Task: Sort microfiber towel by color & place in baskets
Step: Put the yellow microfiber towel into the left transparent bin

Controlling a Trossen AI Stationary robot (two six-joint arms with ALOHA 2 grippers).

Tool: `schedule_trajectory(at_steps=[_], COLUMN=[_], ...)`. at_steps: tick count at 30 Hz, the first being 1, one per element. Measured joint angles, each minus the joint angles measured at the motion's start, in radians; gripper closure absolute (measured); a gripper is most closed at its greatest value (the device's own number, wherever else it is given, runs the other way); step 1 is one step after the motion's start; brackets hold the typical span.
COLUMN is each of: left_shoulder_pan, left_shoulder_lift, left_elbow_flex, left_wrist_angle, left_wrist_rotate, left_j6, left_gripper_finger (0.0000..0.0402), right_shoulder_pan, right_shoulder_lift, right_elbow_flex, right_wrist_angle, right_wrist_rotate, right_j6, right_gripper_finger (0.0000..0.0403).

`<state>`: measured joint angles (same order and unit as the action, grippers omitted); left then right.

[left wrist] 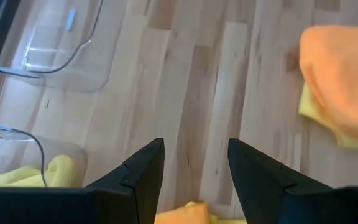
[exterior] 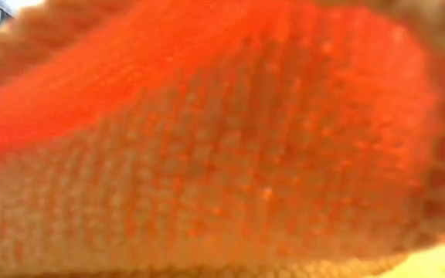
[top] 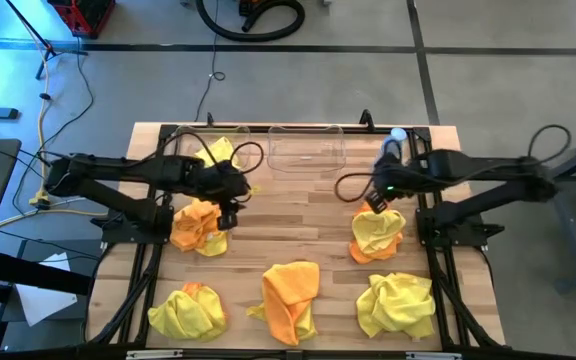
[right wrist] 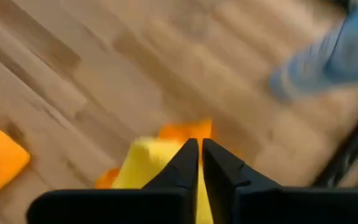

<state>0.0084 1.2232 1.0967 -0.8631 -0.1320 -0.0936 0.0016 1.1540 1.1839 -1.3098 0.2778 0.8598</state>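
Several bright yellow and orange microfiber towels lie bunched on the wooden table. My left gripper is open beside an orange-and-yellow heap, its fingers over bare wood. My right gripper is shut above a yellow-and-orange heap. Two clear baskets stand at the far edge. The left one holds a yellow towel, and the right one shows nothing inside. An orange towel fills the low view. My right gripper is well above the yellow-and-orange heap, with its two fingers shut. Orange cloth shows just past the tips and yellow cloth beside them; which one it holds, if either, I cannot tell. The heap rests on the table.
Nearer the front edge lie a yellow heap with some orange, an orange towel and a yellow heap. A small pale bottle with a blue top stands at the far right corner. Bare wood lies between the arms.
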Motion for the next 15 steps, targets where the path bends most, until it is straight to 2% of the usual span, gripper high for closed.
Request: schedule_trajectory(at_steps=[4,8,15], left_shoulder_pan=[0.043,0.073,0.083], left_shoulder_lift=[-0.123,-0.263,-0.418], left_elbow_flex=[-0.126,-0.23,-0.281], left_wrist_angle=[0.022,0.031,0.042], left_wrist_rotate=[0.036,0.057,0.102], left_j6=[0.018,-0.012,-0.056], left_gripper_finger=[0.0237,0.0237,0.0237], right_shoulder_pan=[0.027,0.071,0.134], right_shoulder_lift=[0.09,0.146,0.236], right_elbow_flex=[0.012,0.012,0.013], right_wrist_angle=[-0.014,-0.018,-0.06], right_wrist_rotate=[-0.092,-0.126,-0.132], right_j6=[0.153,0.308,0.488], right_gripper_finger=[0.0325,0.0258,0.0146])
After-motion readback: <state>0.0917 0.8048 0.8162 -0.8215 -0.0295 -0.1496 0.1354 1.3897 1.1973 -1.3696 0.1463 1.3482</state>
